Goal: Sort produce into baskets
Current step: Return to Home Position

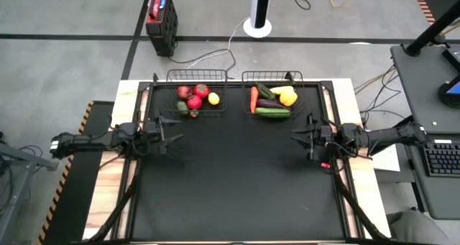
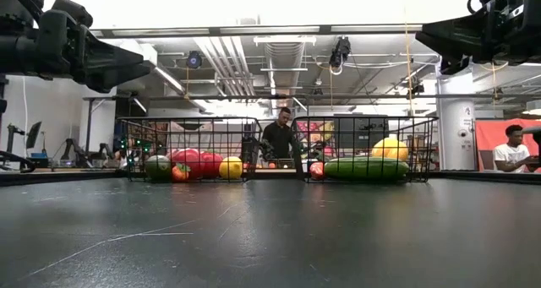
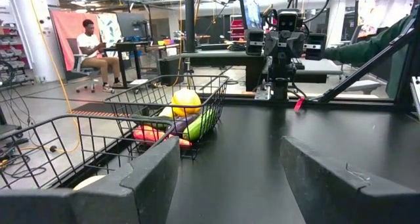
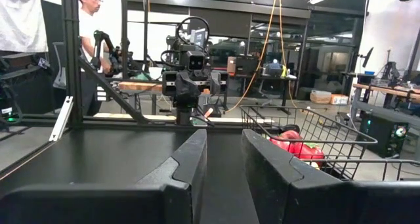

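Red and yellow round produce (image 1: 195, 98) in left black wire-mesh basket (image 1: 188, 76); long green, orange, purple pieces (image 1: 272, 103) in matching right basket (image 1: 269, 76). Left gripper (image 1: 177, 128) and right gripper (image 1: 296, 137) empty, fingers apart, near opposite sides of black table (image 1: 237, 195).

This is a robotics lab. Two dark robot arms (image 1: 93, 143) (image 1: 388, 136) are mounted at a black-topped table (image 1: 237, 195) on a bare grey concrete floor (image 1: 72, 65) marked with black tape lines (image 1: 72, 37). Overhead run exposed silver ceiling ducts (image 2: 283, 56). A seated person (image 3: 92, 43) works at a cluttered desk, and a black keyboard (image 1: 440, 159) lies nearby.
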